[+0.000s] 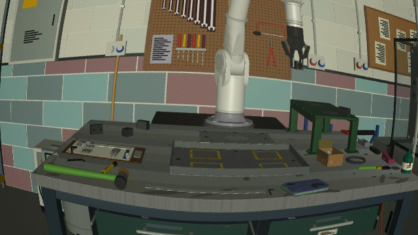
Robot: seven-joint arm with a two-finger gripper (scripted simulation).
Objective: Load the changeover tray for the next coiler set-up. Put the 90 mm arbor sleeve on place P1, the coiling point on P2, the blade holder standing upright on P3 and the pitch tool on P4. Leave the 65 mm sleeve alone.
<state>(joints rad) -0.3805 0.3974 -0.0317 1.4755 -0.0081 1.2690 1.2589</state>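
My gripper hangs high above the green stand at the right of the bench. A small dark block-like part is clamped between its fingers; I cannot tell which part it is. The grey changeover tray lies at the bench's middle, below and left of the gripper, with yellow outlined places that stand empty. Another dark part sits on top of the green stand. Three dark blocks rest at the bench's far left.
A small open cardboard box stands in front of the green stand, with a dark ring beside it. A clipboard, a green-handled mallet and a blue phone lie along the near side. The arm's base rises behind the tray.
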